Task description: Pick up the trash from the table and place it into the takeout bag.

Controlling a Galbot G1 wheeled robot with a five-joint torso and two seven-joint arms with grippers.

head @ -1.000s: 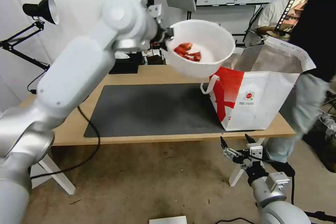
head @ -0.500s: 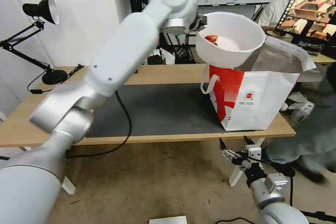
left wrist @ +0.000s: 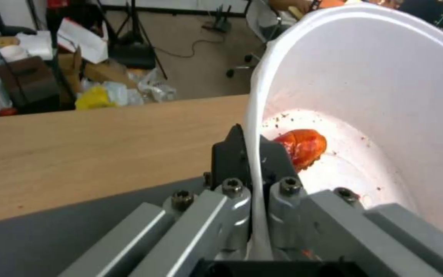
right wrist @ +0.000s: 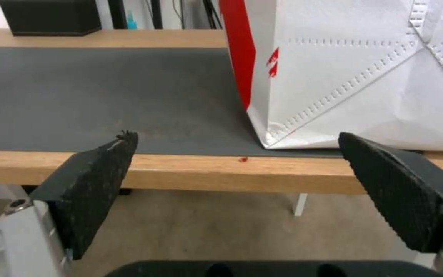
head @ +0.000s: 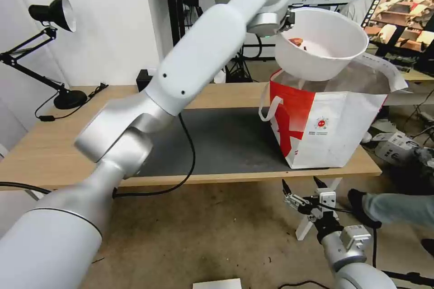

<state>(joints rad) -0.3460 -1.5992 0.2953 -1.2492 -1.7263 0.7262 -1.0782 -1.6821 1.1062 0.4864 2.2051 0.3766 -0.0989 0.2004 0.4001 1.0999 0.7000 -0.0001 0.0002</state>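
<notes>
Left claw [head: 285,21]: raised high over the right end of the counter and clamped on the rim of the white bowl; in the left wrist view the two black fingers [left wrist: 230,154] are seen pinching the thin bowl wall from either side.
White bowl [head: 322,45]: held in the air, tilted, directly above the open mouth of the takeout bag, its lower side just over the bag's near-left top edge; whether the two touch cannot be told.
Red shell scraps [left wrist: 302,145]: one orange-red piece is seen on the bowl's floor close to the gripped wall, with reddish specks scattered around it.
Takeout bag [head: 332,131]: stood upright on the right end of the counter, partly on the dark mat, its mouth open and the silver lining exposed; a white loop handle [head: 267,107] hangs on its left side and a small round red logo is printed on the front.
Counter [head: 54,144]: light wood, largely covered by the dark grey mat [head: 217,140].
Right claw [head: 302,189]: held low in front of the counter's front edge, below the bag, fingers spread wide with nothing between them; in the right wrist view the two black pads [right wrist: 101,181] frame the counter edge and the bag's lower corner.
Desk lamp [head: 52,11]: stood at the far left end of the counter.
</notes>
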